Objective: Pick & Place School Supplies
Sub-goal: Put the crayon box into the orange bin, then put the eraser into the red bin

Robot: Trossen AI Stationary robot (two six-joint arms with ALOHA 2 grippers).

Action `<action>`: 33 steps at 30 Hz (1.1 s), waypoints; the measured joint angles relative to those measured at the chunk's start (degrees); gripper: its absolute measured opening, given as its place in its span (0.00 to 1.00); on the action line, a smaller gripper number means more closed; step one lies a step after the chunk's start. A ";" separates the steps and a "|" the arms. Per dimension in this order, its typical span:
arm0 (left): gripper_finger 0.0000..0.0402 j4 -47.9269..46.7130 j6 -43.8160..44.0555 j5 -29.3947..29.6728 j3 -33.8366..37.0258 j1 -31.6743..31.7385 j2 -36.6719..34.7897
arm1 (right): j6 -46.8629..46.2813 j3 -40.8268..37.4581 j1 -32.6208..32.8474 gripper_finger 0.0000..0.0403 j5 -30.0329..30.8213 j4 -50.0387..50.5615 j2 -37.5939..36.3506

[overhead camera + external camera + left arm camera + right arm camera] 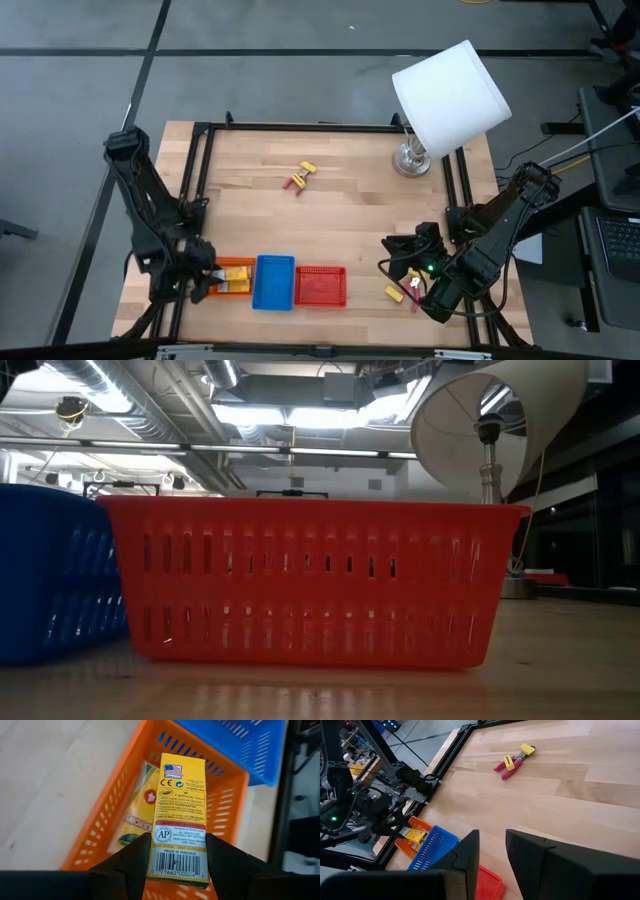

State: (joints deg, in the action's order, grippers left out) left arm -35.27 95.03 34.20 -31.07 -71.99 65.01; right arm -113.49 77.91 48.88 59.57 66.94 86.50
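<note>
Both arms are built of matte black, angular segments joined at rounded black housings. The left black arm (150, 215) carries thin black cabling along its links. The right black arm (490, 240) shows a small green indicator light near its wrist and looped black cables beside it. In the wrist views, each gripper's fingers are flat, dark, smooth plastic slabs with squared edges: left black fingers (131, 862), right black fingers (467, 855). No markings legible.

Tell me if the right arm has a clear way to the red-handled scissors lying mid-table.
Probably yes. The right end effector is open and holds nothing, and bare wood lies between it and the scissors. The lamp stands off to the side, and the left end effector is busy over the orange tray.
</note>
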 joint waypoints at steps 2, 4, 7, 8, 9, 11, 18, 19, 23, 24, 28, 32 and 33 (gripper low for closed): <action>0.44 -0.02 -0.97 -0.20 0.00 0.00 1.27 | 0.00 0.00 0.00 0.24 0.00 -0.10 0.00; 0.44 -0.02 -1.74 -0.37 0.00 -0.06 2.39 | 0.04 0.00 0.00 0.24 0.00 -0.37 0.00; 0.44 -0.04 -3.64 -0.27 0.00 -0.38 3.77 | 0.39 0.00 0.00 0.24 0.00 -1.19 0.00; 0.44 -0.06 -4.51 -0.14 0.00 -0.37 4.19 | 0.43 0.00 0.00 0.24 0.00 -1.49 0.00; 0.45 -0.31 -5.16 0.16 0.00 -0.36 4.60 | 0.60 0.00 0.00 0.24 -0.04 -1.67 0.00; 0.46 -1.26 -5.68 0.98 0.00 -0.30 5.20 | 0.83 0.00 0.00 0.24 -0.42 -1.98 0.00; 0.52 -2.35 -5.77 3.18 0.00 -0.31 5.86 | 1.73 0.00 0.00 0.24 -0.46 -3.88 0.00; 0.53 -2.28 -5.69 3.10 0.00 -0.31 5.83 | 1.88 0.00 0.01 0.24 -0.45 -3.97 0.00; 0.55 -2.40 -5.71 4.51 -1.40 -0.25 4.17 | 1.92 0.00 0.00 0.24 -0.45 -4.47 0.00; 0.56 -2.29 -6.23 6.28 -2.27 -0.24 3.43 | 2.02 0.00 0.00 0.24 -0.45 -4.60 0.00; 0.56 -2.35 -13.78 12.05 -6.09 1.30 0.74 | 3.45 0.00 -0.09 0.24 -0.24 -5.66 0.00; 0.56 -3.77 -26.62 8.62 -7.58 8.18 -0.36 | 5.72 0.00 -0.64 0.24 1.28 -5.82 0.00; 0.55 -4.68 -28.48 7.60 -7.58 10.78 -0.36 | 6.28 0.00 -0.85 0.24 1.36 -5.83 0.00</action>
State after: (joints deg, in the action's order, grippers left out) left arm -39.95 66.56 41.79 -38.65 -61.20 64.64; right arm -107.22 77.91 48.03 60.93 61.11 86.50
